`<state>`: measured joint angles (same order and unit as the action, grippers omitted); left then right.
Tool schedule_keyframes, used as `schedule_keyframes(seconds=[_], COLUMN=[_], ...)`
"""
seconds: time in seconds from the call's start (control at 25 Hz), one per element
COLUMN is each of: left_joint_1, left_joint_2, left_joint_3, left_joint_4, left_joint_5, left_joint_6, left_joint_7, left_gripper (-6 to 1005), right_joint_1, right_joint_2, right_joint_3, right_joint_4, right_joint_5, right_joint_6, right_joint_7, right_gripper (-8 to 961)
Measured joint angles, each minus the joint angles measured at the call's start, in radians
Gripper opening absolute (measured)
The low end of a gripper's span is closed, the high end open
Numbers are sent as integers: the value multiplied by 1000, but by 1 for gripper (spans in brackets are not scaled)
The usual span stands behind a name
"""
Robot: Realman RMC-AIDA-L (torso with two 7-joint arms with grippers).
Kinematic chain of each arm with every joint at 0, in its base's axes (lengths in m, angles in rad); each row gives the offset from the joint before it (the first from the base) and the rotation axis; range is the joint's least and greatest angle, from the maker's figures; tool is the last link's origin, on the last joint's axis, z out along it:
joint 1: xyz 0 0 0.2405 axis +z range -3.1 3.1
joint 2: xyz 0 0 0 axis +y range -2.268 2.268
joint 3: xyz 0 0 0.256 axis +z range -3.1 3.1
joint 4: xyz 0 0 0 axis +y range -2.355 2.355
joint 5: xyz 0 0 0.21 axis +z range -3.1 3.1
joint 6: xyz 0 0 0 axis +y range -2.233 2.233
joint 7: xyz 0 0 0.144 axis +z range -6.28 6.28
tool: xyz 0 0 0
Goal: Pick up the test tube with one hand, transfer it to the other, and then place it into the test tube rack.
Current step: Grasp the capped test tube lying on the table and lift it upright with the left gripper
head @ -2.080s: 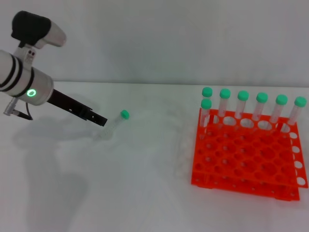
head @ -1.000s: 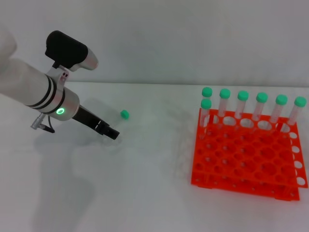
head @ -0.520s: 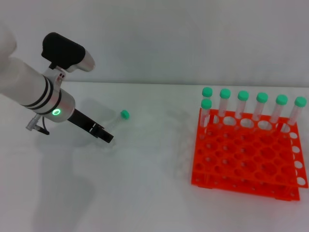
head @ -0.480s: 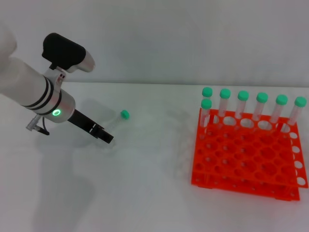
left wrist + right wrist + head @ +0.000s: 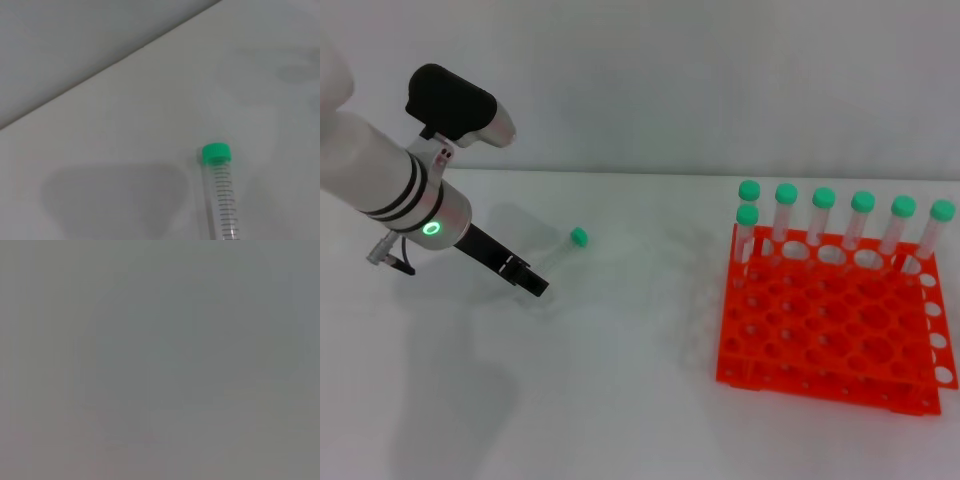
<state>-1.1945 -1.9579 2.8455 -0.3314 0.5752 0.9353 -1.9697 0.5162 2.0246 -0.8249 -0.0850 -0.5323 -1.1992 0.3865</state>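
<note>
lying flat on the white table (image 5: 620, 400), the test tube (image 5: 563, 251) sits left of centre in the head view, its green cap (image 5: 579, 237) pointing to the upper right and its clear body trailing down-left toward the left gripper (image 5: 537, 286). in the left wrist view the tube (image 5: 220, 200) shows as a slim clear barrel with printed graduation marks under a round green cap, and it looks empty.

the step in hand reads as the first pick-up, not yet done: the black fingertips hover just beside the lower end of the tube, with no grasp visible. whether the fingers are spread or closed i cannot tell. the white arm with black bands and a green light reaches in from the upper left of the frame.

the next move likely calls for lining the fingers across the barrel and closing gently, since a round tube on a smooth table may roll away.

the orange test tube rack (image 5: 830, 340) stands at the right, well apart, with 7 green-capped tubes (image 5: 860, 225) along its far side. the right gripper is not seen anywhere.
</note>
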Motion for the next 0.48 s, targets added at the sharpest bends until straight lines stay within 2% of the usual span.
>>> schedule_keyframes(seconds=[0.48], left_joint_1=[-12], left_joint_2=[2], left_joint_3=[0], left_joint_4=[-13], left_joint_5=[2], left_joint_6=[-5], left_joint_7=[-24], left_gripper=[809], right_joint_1=[1], right_joint_2=[0], right_joint_3=[0], right_joint_4=[1], right_joint_5=[0], right_joint_6=[0], right_joint_7=[2], right_gripper=[840])
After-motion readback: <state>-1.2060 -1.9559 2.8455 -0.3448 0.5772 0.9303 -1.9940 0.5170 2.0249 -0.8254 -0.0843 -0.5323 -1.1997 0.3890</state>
